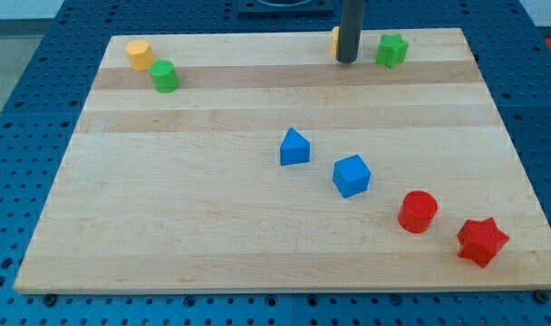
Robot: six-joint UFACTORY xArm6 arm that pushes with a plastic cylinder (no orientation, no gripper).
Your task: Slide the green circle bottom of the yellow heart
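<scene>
step: not started, my tip [346, 60] far from green circle [164, 77] | circle far left of yellow heart [140, 54] | next: go there | no fingers on rod

No text, label, brand, number or sign can be read anywhere in the view: none on the board [257, 235], none on the blocks, none on the rod, none on the blue surface around the board.
</scene>
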